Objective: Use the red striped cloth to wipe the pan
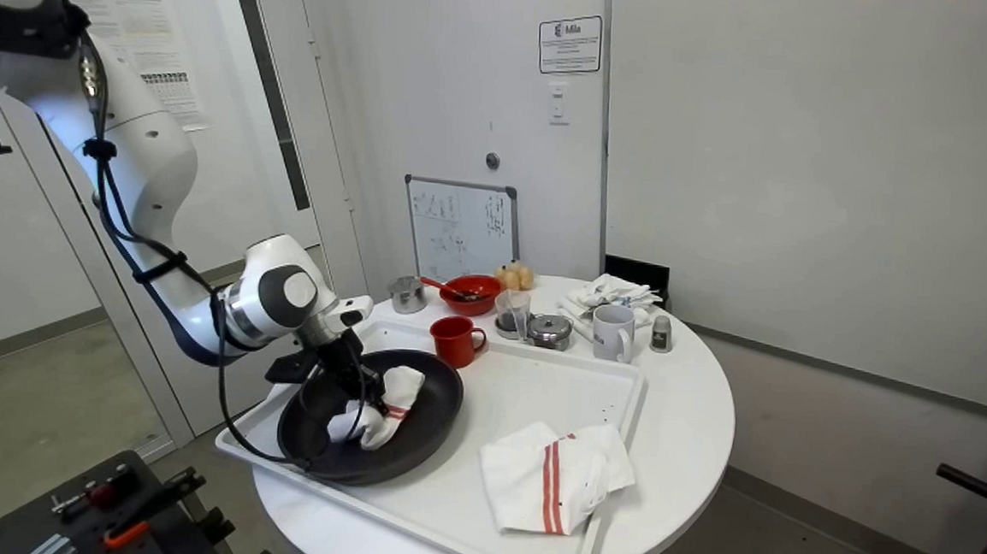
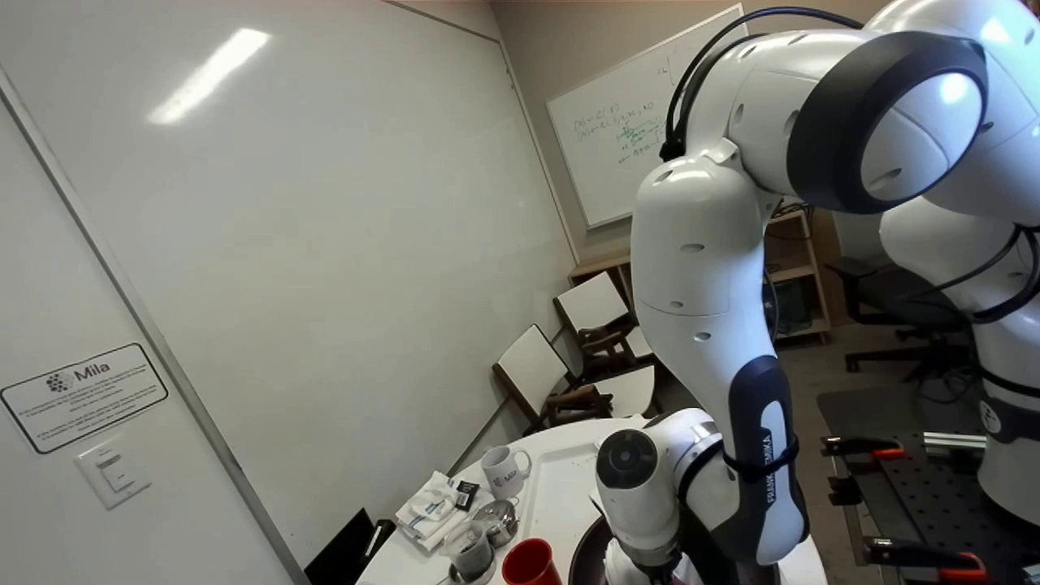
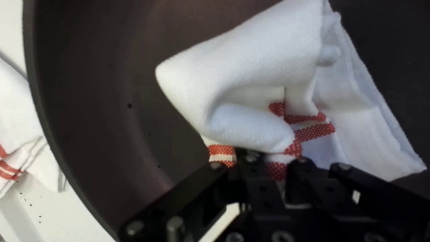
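Observation:
The red striped cloth (image 1: 401,384) is a bunched white rag with red stripes, lying inside the pan (image 1: 441,411). The pan is large, round and black, on the left part of the tray. My gripper (image 1: 376,400) points down into the pan and is shut on the cloth. In the wrist view the gripper (image 3: 276,159) pinches a striped fold, and the cloth (image 3: 252,64) spreads beyond the fingers over the dark pan floor (image 3: 100,101). Small dark specks show on the pan. In an exterior view the arm and bottom edge hide most of the pan (image 2: 587,554) and cloth (image 2: 621,564).
The white tray (image 1: 538,382) holds a larger folded white cloth with bold red stripes (image 1: 524,476) to the pan's right. A red mug (image 1: 453,340) stands just behind the pan. A white mug (image 1: 612,329), metal pot (image 1: 550,332) and red bowl (image 1: 480,292) stand further back.

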{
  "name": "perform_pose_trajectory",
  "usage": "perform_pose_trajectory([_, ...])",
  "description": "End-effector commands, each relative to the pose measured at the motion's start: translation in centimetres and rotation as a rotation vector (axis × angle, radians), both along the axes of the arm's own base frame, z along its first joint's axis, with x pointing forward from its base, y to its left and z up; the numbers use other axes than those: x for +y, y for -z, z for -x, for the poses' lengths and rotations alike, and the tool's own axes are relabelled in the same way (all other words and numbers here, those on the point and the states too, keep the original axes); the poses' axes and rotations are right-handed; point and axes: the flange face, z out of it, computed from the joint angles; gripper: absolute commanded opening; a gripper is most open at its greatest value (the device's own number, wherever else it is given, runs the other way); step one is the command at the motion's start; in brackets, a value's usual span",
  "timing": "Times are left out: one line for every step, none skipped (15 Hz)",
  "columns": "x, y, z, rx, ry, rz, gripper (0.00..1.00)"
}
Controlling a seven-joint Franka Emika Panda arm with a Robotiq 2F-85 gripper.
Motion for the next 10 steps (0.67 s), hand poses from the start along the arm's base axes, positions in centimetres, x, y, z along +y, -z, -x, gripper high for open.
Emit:
perform_pose_trajectory([-0.3,-0.6,1.4,-0.050,-0.009,-0.034,0.04])
perform_pose_trajectory([-0.7,-1.2,1.8,-0.066,0.000,-0.044,0.04])
perform_pose_trajectory([-1.2,-1.9,2.4,-0.086,0.016,-0.050,0.04])
perform_pose_trajectory([-1.7,-2.4,3.0,-0.104,0.035,-0.052,0.04])
perform_pose_trajectory([-2.4,-3.1,3.6,-0.124,0.059,-0.050,0.04])
perform_pose_trajectory([-3.2,-3.7,4.2,-0.141,0.080,-0.043,0.04])
perform_pose_trajectory([-3.9,-4.3,4.8,-0.159,0.101,-0.034,0.04])
perform_pose_trajectory([-4.6,-4.9,5.3,-0.177,0.119,-0.025,0.04])
perform_pose_trajectory([-5.3,-5.5,5.9,-0.198,0.136,-0.015,0.04])
perform_pose_trajectory([-5.9,-6.0,6.4,-0.217,0.150,-0.006,0.04])
